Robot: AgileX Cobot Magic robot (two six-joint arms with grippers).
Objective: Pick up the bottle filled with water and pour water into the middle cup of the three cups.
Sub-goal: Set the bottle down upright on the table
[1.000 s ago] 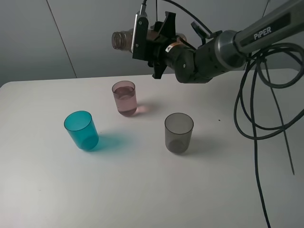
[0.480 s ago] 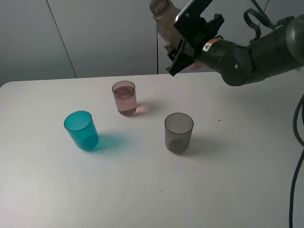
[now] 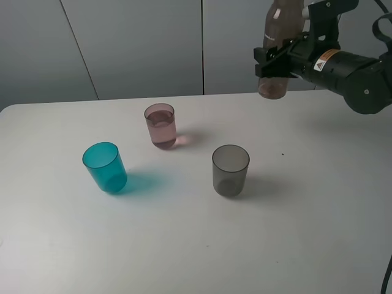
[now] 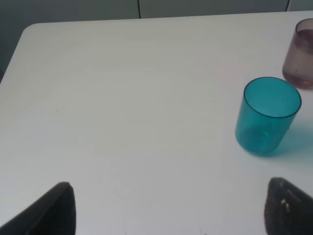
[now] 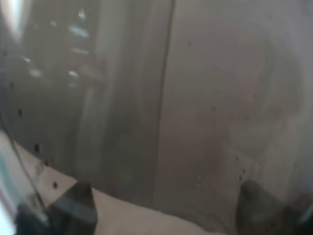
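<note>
Spreading under everything, the white table (image 3: 184,245) carries three cups (image 3: 160,125) set well apart from one another. The right arm (image 3: 349,70) reaches in from the right edge of the high view, above the table's far side. Its right gripper (image 3: 275,61) is clamped around the bottle (image 3: 278,43), with the black fingers (image 3: 267,61) gripping the lower half of the body.

The bottle hangs in the air close to upright. Its neck points up and runs out of the top of the high view, and its base is clear of the table. It is well apart from all the cups, beyond and to the right of them. In the right wrist view its smoky wall (image 5: 195,98) fills nearly the whole picture.

The teal cup (image 3: 105,167) stands nearest the left side and leans slightly. The grey cup (image 3: 230,170) stands upright on the right, nearer the camera. The pink cup (image 3: 160,125) stands upright between them and farther back, with liquid most of the way up its wall.

The left gripper (image 4: 171,210) is spread wide with nothing between its dark fingertips (image 4: 58,210). It hovers over bare table, with the teal cup (image 4: 268,116) and the edge of the pink cup (image 4: 299,54) ahead of it.
</note>
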